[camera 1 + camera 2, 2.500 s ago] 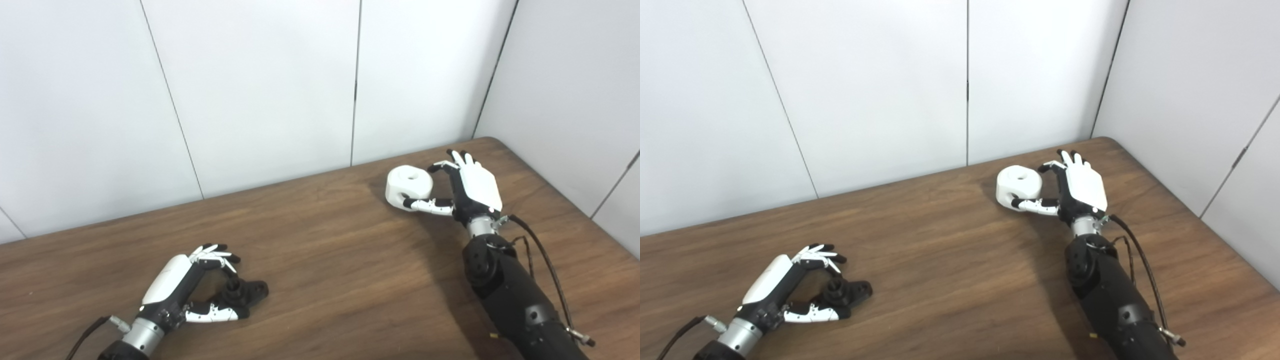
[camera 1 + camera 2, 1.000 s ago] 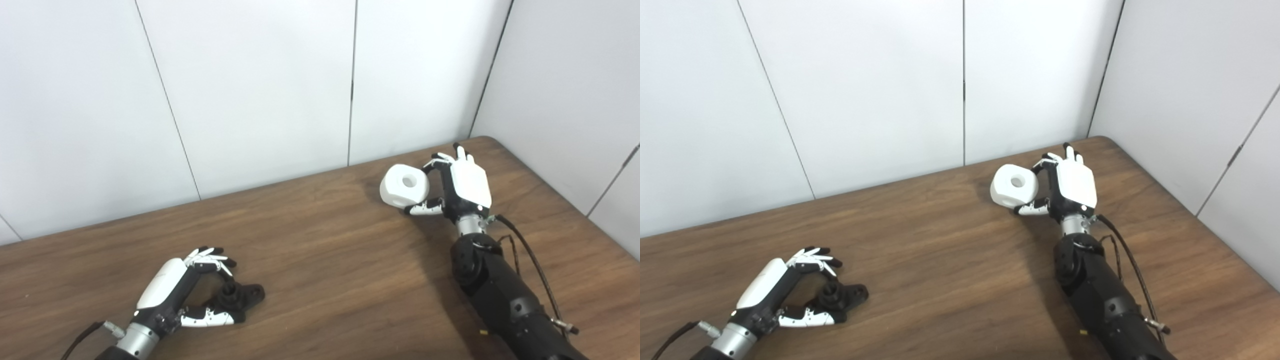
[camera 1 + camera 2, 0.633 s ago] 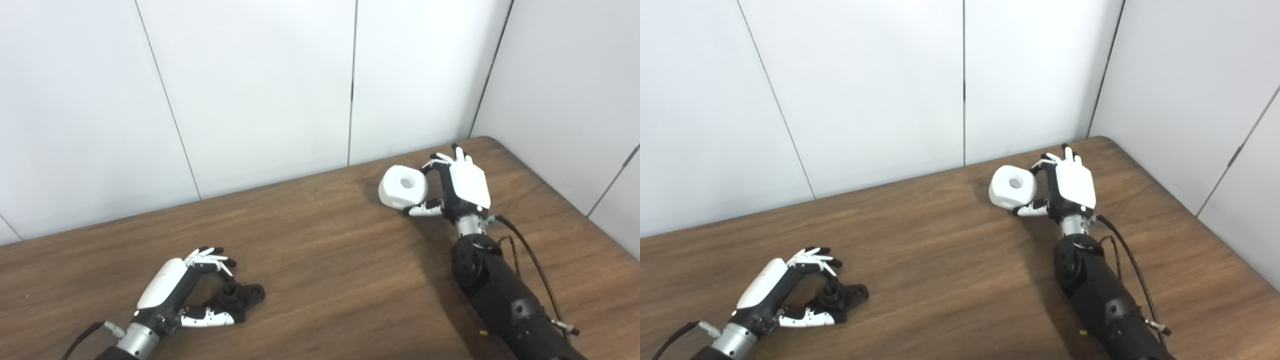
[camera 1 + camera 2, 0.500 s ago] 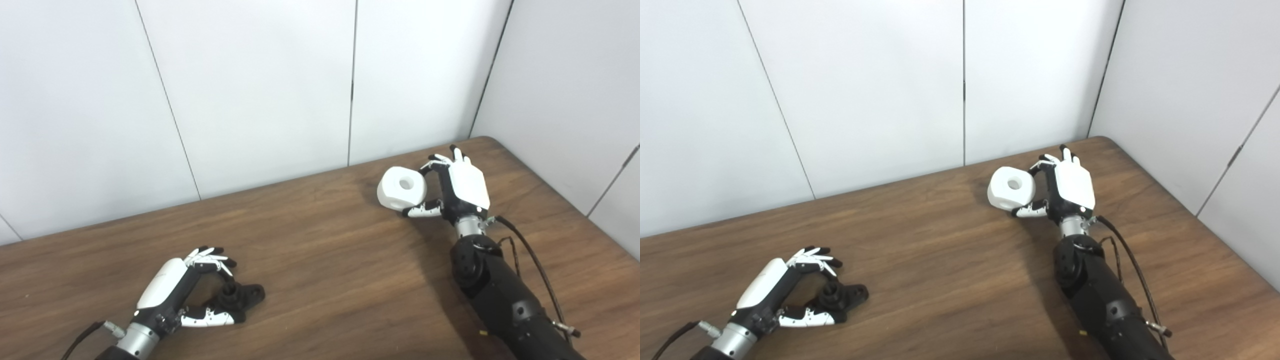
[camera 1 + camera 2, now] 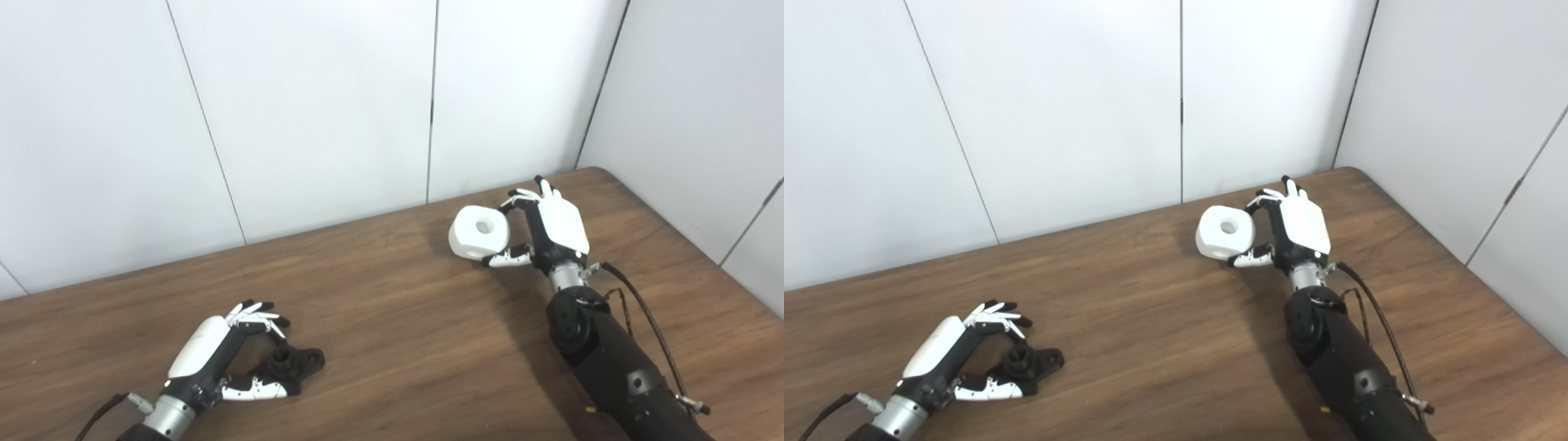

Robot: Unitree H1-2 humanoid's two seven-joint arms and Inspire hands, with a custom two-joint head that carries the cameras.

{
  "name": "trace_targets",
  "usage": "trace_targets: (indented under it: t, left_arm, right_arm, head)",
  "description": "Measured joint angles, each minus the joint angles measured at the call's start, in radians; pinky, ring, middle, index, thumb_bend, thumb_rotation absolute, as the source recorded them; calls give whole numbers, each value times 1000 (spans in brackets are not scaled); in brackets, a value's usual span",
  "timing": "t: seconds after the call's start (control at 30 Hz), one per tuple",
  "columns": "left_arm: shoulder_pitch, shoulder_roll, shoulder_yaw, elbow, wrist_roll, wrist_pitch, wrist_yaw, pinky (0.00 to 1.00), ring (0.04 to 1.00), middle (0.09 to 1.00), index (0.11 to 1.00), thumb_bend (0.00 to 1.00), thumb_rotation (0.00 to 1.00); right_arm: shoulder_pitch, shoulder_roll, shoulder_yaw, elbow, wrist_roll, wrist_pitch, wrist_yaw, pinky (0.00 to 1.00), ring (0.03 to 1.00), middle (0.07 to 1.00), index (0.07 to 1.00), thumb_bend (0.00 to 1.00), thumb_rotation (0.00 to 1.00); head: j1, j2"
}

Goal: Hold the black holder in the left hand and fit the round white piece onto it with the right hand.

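White round piece (image 5: 478,232) | gripped: right hand (image 5: 554,229) | above table (image 5: 392,318)

Both of my eye cameras sit side by side up on my head, looking down and forward across the wooden table (image 5: 392,318) toward the white wall panels (image 5: 318,104) at its far edge, from a moderate distance, so my arms rise from the bottom edge of each view. They share nearly the whole scene: my left hand (image 5: 211,352) near and to the left, my right hand (image 5: 1295,229) far and to the right. Everything sits a little further left in the right eye view.
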Motion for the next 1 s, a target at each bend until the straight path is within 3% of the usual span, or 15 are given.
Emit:
trace_targets:
  t: [0.23, 0.7, 1.0]
  left_arm:
    - [0, 0, 0, 1, 5, 0, 2, 1000, 924, 753, 482, 521, 47]
    - [-1, -4, 3, 3, 23, -1, 5, 1000, 928, 755, 482, 522, 48]
    - [1, -19, 24, -1, 40, -1, -6, 1000, 931, 754, 482, 522, 48]
  right_arm:
    - [1, 12, 0, -21, 11, -1, 33, 1000, 996, 823, 485, 519, 144]
    - [22, 26, 22, -197, 26, -1, 151, 1000, 991, 817, 484, 518, 148]
    - [23, 24, 102, -391, -13, 88, 407, 1000, 1000, 833, 485, 519, 145]
  head:
    - [5, 2]
    - [48, 18]
    - [78, 34]
